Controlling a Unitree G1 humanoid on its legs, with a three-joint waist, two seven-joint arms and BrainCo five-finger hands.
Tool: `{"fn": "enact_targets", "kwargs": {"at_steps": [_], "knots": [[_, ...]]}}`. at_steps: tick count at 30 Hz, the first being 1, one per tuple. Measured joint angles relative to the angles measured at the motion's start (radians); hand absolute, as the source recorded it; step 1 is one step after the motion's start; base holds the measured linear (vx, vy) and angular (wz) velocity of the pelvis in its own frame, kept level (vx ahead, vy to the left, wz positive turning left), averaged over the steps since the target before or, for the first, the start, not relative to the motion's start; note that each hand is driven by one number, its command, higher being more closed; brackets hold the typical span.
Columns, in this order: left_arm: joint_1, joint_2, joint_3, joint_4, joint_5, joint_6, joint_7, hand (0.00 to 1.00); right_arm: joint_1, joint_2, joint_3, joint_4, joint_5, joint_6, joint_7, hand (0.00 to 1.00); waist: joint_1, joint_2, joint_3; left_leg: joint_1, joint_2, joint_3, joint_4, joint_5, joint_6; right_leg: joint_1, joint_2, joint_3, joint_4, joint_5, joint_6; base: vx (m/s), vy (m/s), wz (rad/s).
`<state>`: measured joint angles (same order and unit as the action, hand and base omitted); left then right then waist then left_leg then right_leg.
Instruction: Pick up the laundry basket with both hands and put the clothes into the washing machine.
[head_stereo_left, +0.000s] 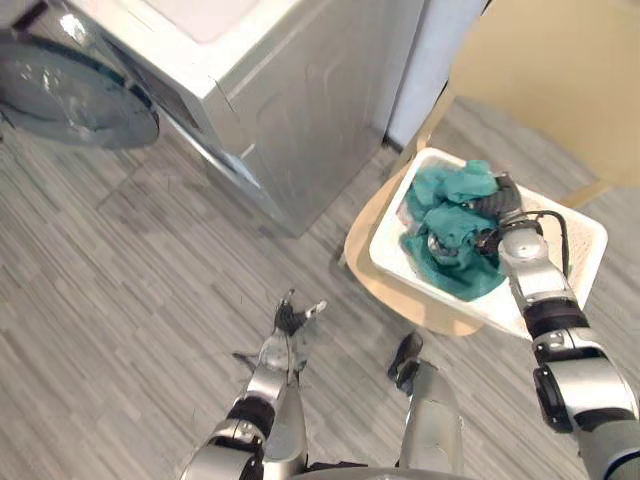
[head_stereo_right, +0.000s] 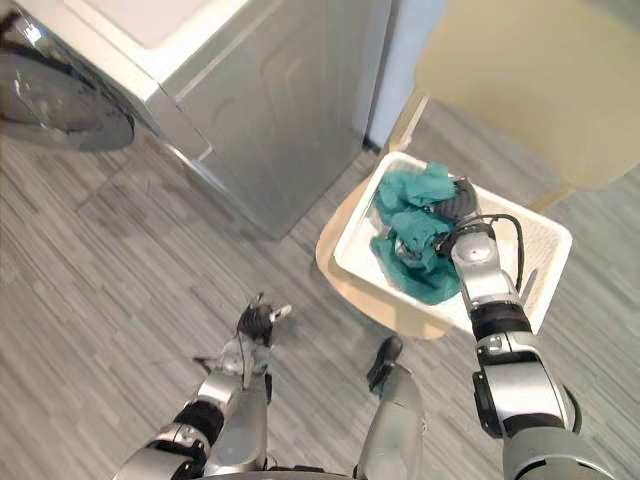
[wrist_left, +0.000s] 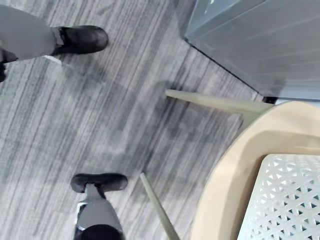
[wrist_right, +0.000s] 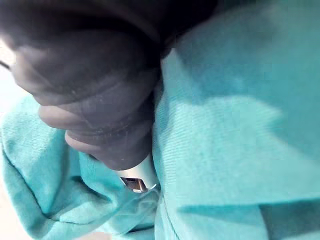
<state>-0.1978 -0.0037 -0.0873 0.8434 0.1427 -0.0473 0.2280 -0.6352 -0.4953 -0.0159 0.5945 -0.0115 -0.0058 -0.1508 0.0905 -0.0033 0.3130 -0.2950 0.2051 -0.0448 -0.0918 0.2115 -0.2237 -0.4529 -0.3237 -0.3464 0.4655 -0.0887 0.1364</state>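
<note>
Laundry basket (head_stereo_left: 583, 240) on the beige chair (head_stereo_left: 415, 303) beside the washing machine (head_stereo_left: 300, 110), teal clothes (head_stereo_left: 450, 228) heaped inside. Right hand (head_stereo_left: 493, 212) sunk in the clothes — fingers partly open, whether closing impossible to tell. Left hand (head_stereo_left: 292, 320) low over the floor (head_stereo_left: 150, 300), fingers loosely apart.

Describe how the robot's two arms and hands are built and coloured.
The left arm and right arm are silver-grey rounded segments joined by black bands. The right hand sits under a dark ribbed cover. The left hand is dark on the back, with slim silver fingers.
</note>
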Motion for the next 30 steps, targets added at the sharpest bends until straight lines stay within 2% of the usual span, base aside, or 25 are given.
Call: {"fn": "enact_targets", "kwargs": {"at_steps": [2, 4, 7, 12, 16, 22, 28, 30], "knots": [[0.079, 0.016, 0.001, 0.011, -0.025, 0.0, -0.016, 0.0, 0.083, 0.011, -0.054, -0.079, -0.022, -0.004, -0.009, 1.0, -0.008, -0.003, -0.057, 0.05, -0.004, 0.003, 0.0, -0.018, 0.008, 0.06, 0.004, 0.0, -0.032, -0.002, 0.012, 0.15, -0.009, -0.05], [0.117, 0.025, 0.002, 0.004, -0.039, 0.0, -0.028, 0.0, 0.115, 0.019, -0.074, -0.099, -0.037, -0.006, -0.011, 1.0, -0.017, -0.003, -0.087, 0.069, -0.005, 0.002, 0.0, -0.026, 0.008, 0.087, 0.006, -0.003, -0.051, 0.004, 0.011, 0.12, 0.006, -0.01], [0.191, 0.046, 0.003, -0.076, -0.1, -0.001, -0.055, 0.0, 0.167, 0.02, -0.124, -0.116, -0.042, -0.008, -0.02, 1.0, -0.025, 0.0, -0.142, 0.108, -0.007, 0.003, 0.0, -0.041, 0.013, 0.149, 0.016, -0.005, -0.108, 0.022, 0.023, 0.11, 0.009, -0.06], [0.252, 0.06, -0.02, -0.34, -0.138, -0.007, -0.079, 0.0, 0.185, 0.02, -0.179, -0.178, -0.072, -0.008, -0.021, 1.0, -0.051, 0.015, -0.191, 0.156, 0.0, 0.021, 0.0, -0.064, 0.018, 0.245, 0.056, 0.003, -0.263, 0.1, 0.036, 0.04, 0.027, -0.16], [0.253, 0.071, -0.065, -0.518, -0.175, -0.022, -0.095, 0.0, 0.211, 0.021, -0.179, -0.284, -0.068, -0.012, -0.02, 1.0, -0.064, 0.017, -0.233, 0.204, 0.001, 0.073, 0.0, -0.087, 0.024, 0.302, 0.08, 0.049, -0.383, 0.171, 0.04, 0.0, 0.038, -0.38], [0.227, 0.087, -0.147, -0.737, -0.224, -0.046, -0.095, 0.0, 0.212, 0.018, -0.179, -0.404, -0.06, -0.027, -0.02, 1.0, -0.098, 0.031, -0.278, 0.267, 0.01, 0.121, 0.0, -0.103, 0.02, 0.35, 0.101, 0.098, -0.439, 0.203, 0.036, 0.01, 0.022, -0.28], [0.109, 0.109, -0.272, -0.759, -0.264, -0.059, -0.099, 0.0, 0.2, 0.017, -0.152, -0.508, -0.033, -0.05, -0.02, 1.0, -0.11, 0.034, -0.323, 0.306, 0.037, 0.161, -0.001, -0.119, 0.004, 0.362, 0.134, 0.136, -0.457, 0.208, 0.03, -0.02, -0.002, -0.22], [0.073, 0.11, -0.298, -0.756, -0.282, -0.06, -0.099, 0.0, 0.164, 0.016, -0.126, -0.509, -0.025, -0.059, -0.02, 1.0, -0.128, 0.035, -0.327, 0.313, 0.04, 0.169, -0.001, -0.119, 0.003, 0.362, 0.139, 0.146, -0.458, 0.209, 0.028, -0.03, -0.003, -0.18]]}}
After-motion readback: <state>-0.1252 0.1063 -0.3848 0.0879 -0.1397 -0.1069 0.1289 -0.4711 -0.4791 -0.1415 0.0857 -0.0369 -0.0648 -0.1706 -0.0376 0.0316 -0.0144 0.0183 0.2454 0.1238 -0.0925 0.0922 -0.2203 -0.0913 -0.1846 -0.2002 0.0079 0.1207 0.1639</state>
